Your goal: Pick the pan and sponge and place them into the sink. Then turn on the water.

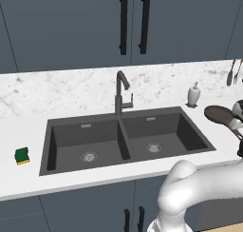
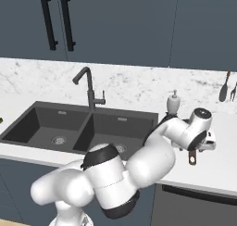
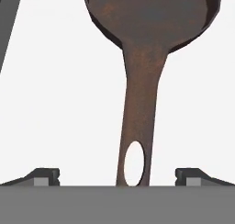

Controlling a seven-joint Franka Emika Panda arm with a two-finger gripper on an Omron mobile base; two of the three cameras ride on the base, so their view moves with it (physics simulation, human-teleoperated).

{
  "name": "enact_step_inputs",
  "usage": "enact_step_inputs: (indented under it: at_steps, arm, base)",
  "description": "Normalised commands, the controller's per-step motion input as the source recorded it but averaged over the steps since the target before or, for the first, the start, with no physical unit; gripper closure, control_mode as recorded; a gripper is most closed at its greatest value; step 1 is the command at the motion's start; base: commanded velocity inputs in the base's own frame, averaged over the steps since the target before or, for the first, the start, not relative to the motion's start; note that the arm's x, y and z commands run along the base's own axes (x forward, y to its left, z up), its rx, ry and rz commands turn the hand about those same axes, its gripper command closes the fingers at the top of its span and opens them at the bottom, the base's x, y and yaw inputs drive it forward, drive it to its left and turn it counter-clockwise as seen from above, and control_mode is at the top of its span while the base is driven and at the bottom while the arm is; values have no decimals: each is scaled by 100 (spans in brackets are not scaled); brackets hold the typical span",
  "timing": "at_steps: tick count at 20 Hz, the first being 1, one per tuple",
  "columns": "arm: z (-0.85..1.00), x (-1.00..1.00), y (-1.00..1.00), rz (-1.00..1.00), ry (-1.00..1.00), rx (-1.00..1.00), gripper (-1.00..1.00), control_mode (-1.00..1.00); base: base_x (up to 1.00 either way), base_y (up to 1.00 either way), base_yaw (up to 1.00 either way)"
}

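You are looking at one pan [image 3: 147,16], one sponge [image 1: 22,155] and one sink [image 1: 124,113] holding two basins, each showing one drain. One faucet [image 1: 121,91], one soap dispenser [image 1: 193,94] and two utensils [image 2: 227,87] are standing by.

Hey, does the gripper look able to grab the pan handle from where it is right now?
Probably yes. The gripper is open, its fingers on either side of the pan handle, with nothing between them and it on the white counter.
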Motion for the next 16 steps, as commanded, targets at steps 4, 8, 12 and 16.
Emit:
enact_step_inputs:
  at_steps: [4, 8, 12, 16]
  arm:
    - [-36, 40, 0, 0, 0, 0, -100, -100]
    - [-31, 39, -8, 0, 0, 0, -100, -100]
    - [-19, 27, -27, 1, 1, 1, -100, -100]
    - [-21, 22, -23, 1, 0, 0, -100, -100]
  base:
    - [0, 0, 0]
    - [0, 0, 0]
    - [0, 0, 0]
    - [0, 0, 0]
